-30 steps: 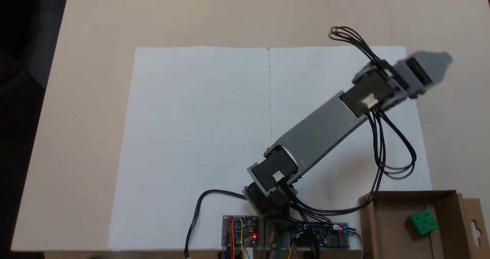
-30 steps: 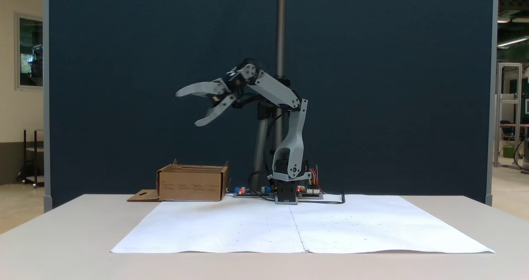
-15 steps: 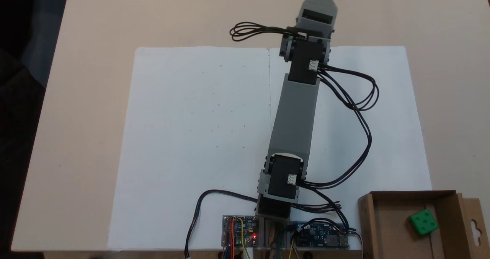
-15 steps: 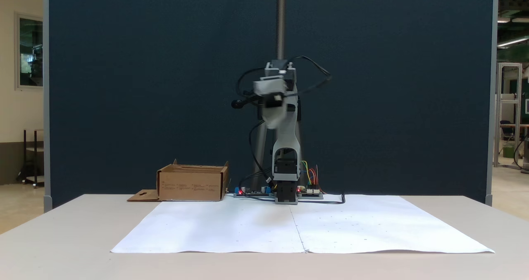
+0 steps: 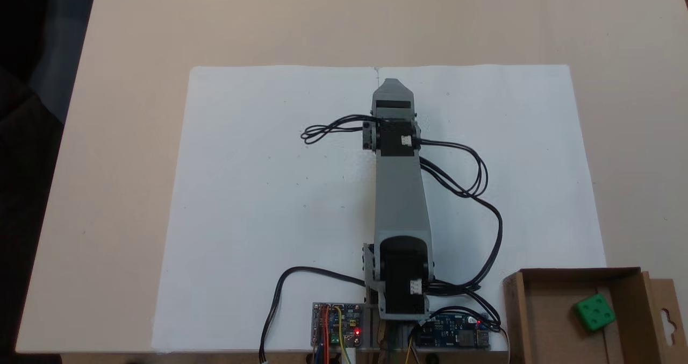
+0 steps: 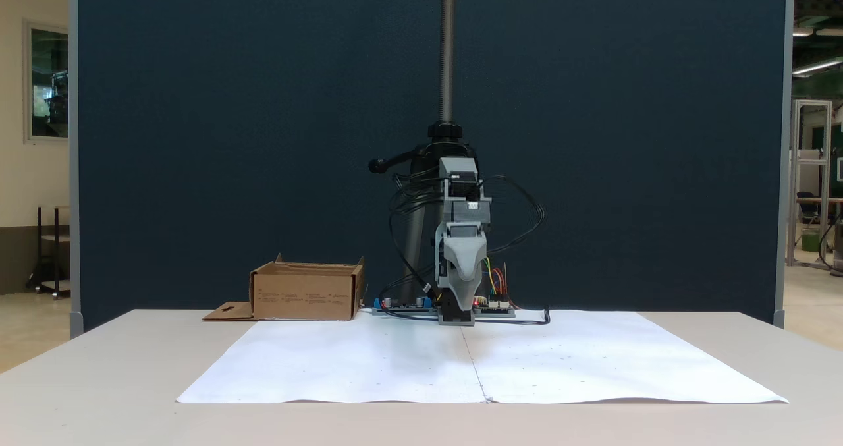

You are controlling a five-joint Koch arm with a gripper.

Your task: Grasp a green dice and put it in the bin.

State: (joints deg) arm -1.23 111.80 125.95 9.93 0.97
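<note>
green dice (image 5: 594,312) sits inside the bin (image 5: 517,321) at the desk's (image 5: 123,138) bottom-right corner in a fixed view. end effector (image 5: 392,87) over the paper sheet's top-middle, well apart up-left of it; spread or pressed together, cannot tell. looks done.
</note>
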